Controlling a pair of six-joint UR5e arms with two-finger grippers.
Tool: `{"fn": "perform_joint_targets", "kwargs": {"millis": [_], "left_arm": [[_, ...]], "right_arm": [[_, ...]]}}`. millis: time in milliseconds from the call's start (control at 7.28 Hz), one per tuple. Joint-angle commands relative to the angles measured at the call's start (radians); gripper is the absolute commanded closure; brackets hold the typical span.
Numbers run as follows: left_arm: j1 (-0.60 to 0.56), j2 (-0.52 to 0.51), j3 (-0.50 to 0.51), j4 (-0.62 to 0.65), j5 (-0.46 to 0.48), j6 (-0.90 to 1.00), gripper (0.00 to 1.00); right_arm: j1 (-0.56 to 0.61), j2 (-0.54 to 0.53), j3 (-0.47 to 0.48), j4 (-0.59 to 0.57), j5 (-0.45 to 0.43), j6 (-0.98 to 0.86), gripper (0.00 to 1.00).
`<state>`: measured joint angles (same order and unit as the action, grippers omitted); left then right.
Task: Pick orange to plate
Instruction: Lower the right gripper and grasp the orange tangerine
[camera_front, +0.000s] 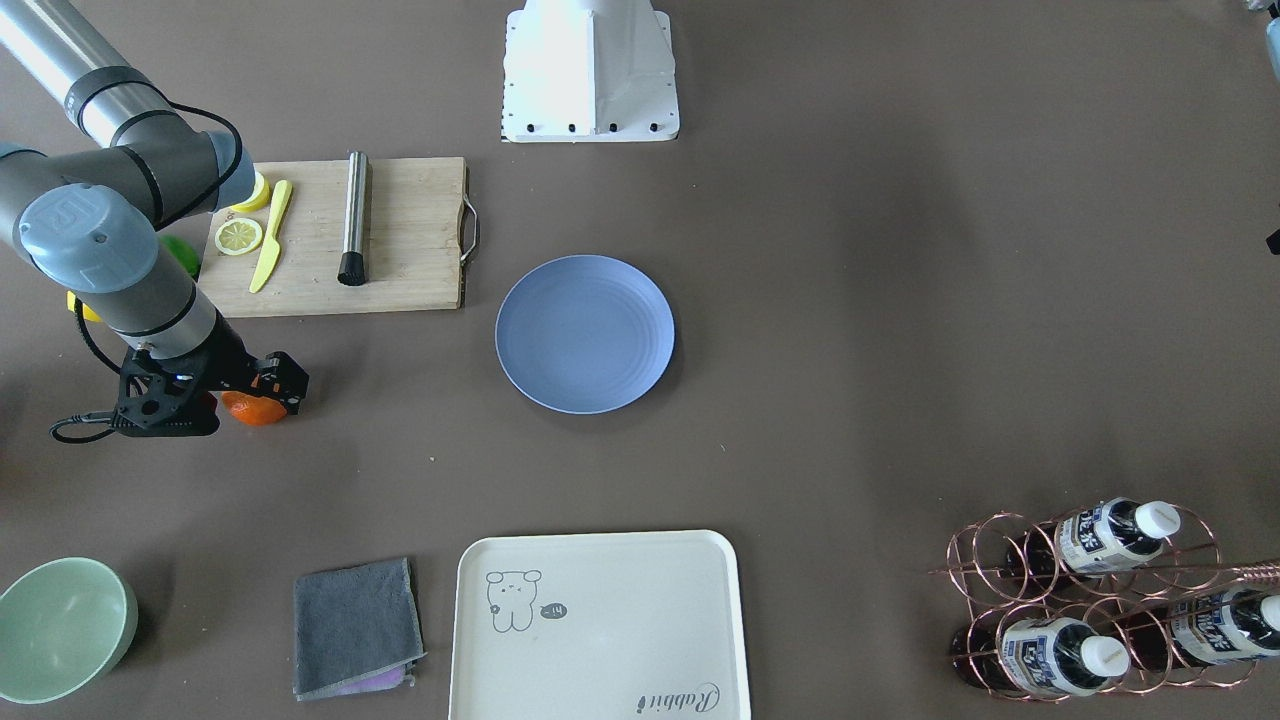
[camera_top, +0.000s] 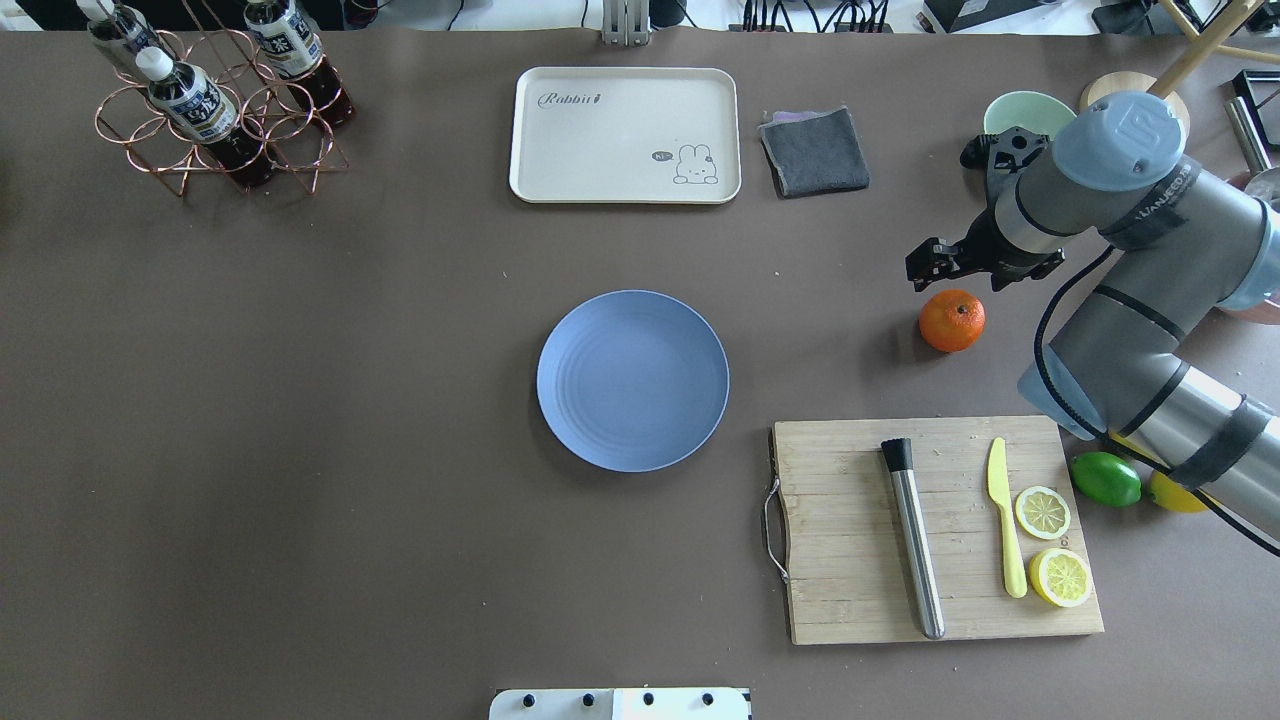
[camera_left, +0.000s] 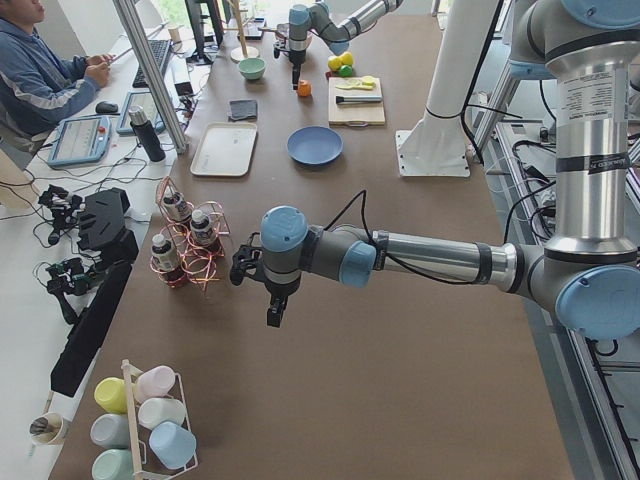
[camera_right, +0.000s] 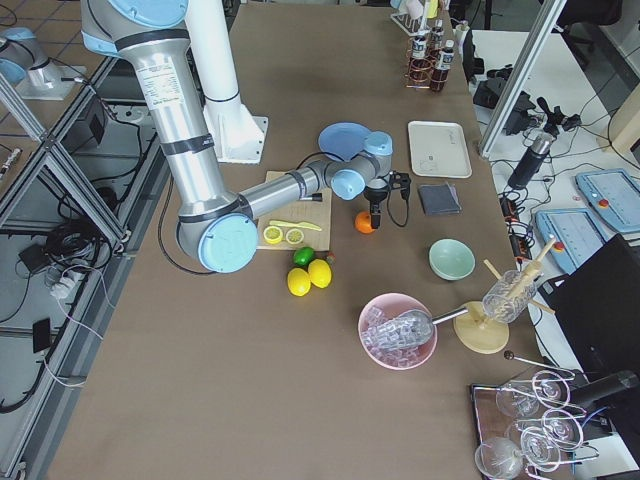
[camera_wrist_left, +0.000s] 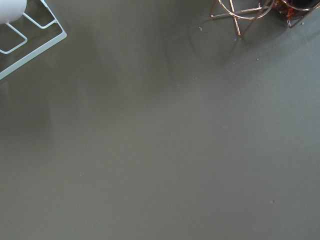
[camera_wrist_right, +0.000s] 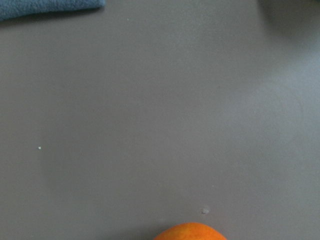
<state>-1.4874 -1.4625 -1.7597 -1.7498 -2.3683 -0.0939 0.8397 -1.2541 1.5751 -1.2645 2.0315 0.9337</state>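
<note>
The orange (camera_top: 952, 320) lies on the brown table, right of the periwinkle-blue plate (camera_top: 632, 380), which has nothing on it. My right gripper (camera_top: 975, 268) hovers just above the orange with its fingers spread open and nothing held. From the front its black fingers (camera_front: 288, 385) stand on either side of the orange (camera_front: 256, 410) and partly hide it. In the right wrist view only the orange's top (camera_wrist_right: 190, 233) shows at the bottom edge. My left gripper (camera_left: 273, 310) hangs over bare table near the bottle rack; I cannot tell whether it is open or shut.
A wooden cutting board (camera_top: 850, 530) with a metal rod, a yellow knife and two lemon halves lies near the robot. A lime (camera_top: 1105, 478) and a lemon (camera_top: 1175, 493) sit beside it. A cream tray (camera_top: 625, 135), grey cloth (camera_top: 815, 150), green bowl (camera_top: 1025, 110) and bottle rack (camera_top: 210, 110) line the far edge.
</note>
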Motion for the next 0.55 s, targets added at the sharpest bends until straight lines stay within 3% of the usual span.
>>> {"fn": "perform_joint_targets", "kwargs": {"millis": [0, 275, 412], "left_arm": [[-0.001, 0.005, 0.000, -0.002, -0.002, 0.000, 0.02], [-0.001, 0.019, -0.006, -0.007, -0.005, 0.000, 0.02], [-0.001, 0.021, -0.006, -0.007, -0.005, 0.000, 0.02]], "right_arm": [[-0.039, -0.014, -0.003, 0.004, -0.025, 0.008, 0.00], [-0.057, -0.025, -0.003, 0.004, -0.040, 0.008, 0.02], [-0.057, -0.025, 0.006, 0.004, -0.046, 0.014, 0.12]]}}
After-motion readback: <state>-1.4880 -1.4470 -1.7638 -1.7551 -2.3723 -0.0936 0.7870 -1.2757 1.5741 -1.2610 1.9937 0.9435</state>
